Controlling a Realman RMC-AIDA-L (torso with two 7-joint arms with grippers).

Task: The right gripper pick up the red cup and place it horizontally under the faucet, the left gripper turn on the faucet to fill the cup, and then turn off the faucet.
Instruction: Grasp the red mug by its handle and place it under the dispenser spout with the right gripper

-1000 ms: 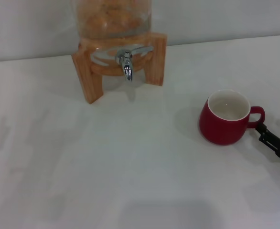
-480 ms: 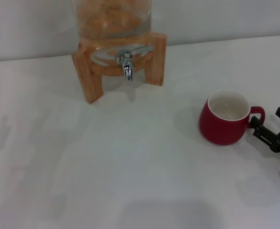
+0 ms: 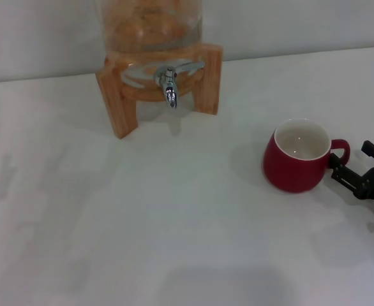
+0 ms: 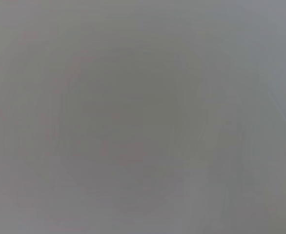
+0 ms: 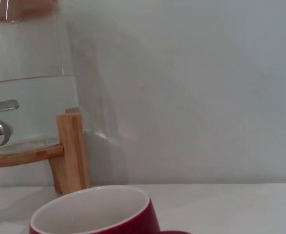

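Spanning to a pale wall, the white table (image 3: 174,223) holds a drink dispenser and a red cup.

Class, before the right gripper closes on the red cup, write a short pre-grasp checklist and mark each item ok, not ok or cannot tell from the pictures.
1. Cup upright on the table: ok.
2. Cup handle turned toward the right gripper: ok.
3. Right gripper open, fingers on either side of the handle zone: ok, though whether they touch the handle: cannot tell.
4. Cup already under the faucet: not ok; it stands off to the robot's right and nearer the robot.
5. Space beneath the faucet free for the cup: ok.
6. Left gripper ready near the faucet lever: cannot tell; it is not in the head view and its wrist view shows nothing.
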